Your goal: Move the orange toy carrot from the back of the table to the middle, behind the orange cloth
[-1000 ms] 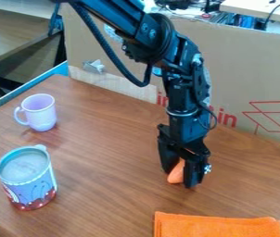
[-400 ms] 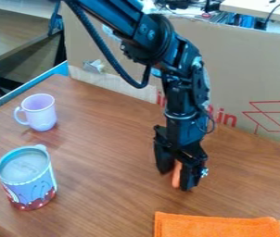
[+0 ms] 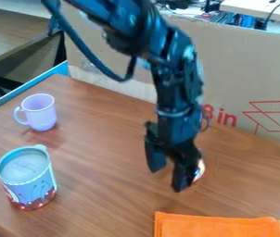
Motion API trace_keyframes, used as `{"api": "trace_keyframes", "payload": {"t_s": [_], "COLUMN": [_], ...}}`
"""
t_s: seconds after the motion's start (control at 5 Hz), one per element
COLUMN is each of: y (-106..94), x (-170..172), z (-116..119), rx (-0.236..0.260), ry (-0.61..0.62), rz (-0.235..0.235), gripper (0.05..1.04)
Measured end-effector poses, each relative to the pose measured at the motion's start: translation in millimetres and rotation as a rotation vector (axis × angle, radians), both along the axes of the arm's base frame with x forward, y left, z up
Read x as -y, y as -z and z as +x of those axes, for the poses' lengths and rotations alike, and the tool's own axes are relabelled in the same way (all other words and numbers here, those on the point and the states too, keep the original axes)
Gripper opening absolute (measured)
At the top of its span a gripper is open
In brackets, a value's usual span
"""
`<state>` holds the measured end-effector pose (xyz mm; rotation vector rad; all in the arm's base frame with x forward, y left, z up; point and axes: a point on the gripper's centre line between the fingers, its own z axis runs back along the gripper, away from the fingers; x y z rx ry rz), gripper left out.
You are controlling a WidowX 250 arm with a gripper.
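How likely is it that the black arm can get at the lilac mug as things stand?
Probably yes: on the table, nothing stands between the open gripper and the lilac mug, though the arm's full reach is uncertain.

The black arm (image 3: 133, 32) slants from the top edge, tool (image 3: 167, 179) hanging down, fingers (image 3: 182, 176) apart.

Compared with the earlier pictures, the arm (image 3: 176, 83) and its gripper (image 3: 167, 179) have shifted to the left of the view, closer to the two cups. Between the fingers (image 3: 155, 159), where an orange piece was before, there is now the wooden surface (image 3: 111, 157). A blurred, whitish thing (image 3: 198, 170) with reddish edge has appeared just beside them, on the right. The arm now hides the leftmost red print on the cardboard (image 3: 241, 69), which was visible earlier.
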<state>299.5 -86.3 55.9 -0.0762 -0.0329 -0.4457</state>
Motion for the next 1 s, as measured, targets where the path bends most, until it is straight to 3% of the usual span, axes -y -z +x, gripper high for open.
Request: {"api": "trace_keyframes", "payload": {"t_s": [0.4,0.8,1.0], "y": [-47.6,-73.3,-82.2], "x": [-11,-26,-38], "z": [-41,-77,-91], "rx": [-0.061,-0.084,-0.070], "ry": [-0.109,-0.212,-0.253], "rz": [0.110,0.146,0.142], "gripper": [0.989,0.989,0.989]}}
